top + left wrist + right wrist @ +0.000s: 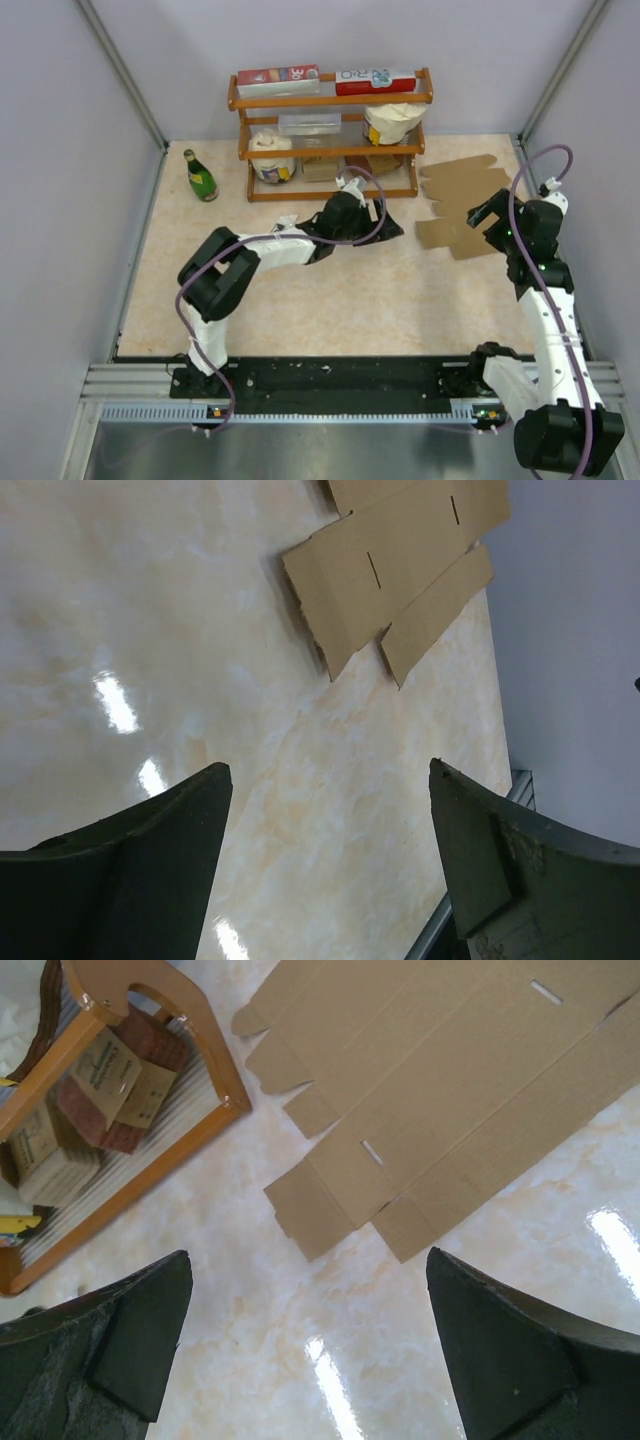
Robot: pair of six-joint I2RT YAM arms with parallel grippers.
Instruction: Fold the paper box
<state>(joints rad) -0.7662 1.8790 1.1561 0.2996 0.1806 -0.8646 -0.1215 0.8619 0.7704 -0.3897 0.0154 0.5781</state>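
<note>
Top external: flat brown die-cut cardboard sheet (455, 185) lies unfolded on desk (350, 290); both arms' jaws spread, empty; every fold remains.

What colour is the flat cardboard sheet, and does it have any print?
The paper box is plain brown, unprinted; clearest in the right wrist view.

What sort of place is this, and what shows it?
Likely a robot test cell: left arm and right arm bolted by a marble-look table, grey walls, a wooden shelf of groceries.
</note>
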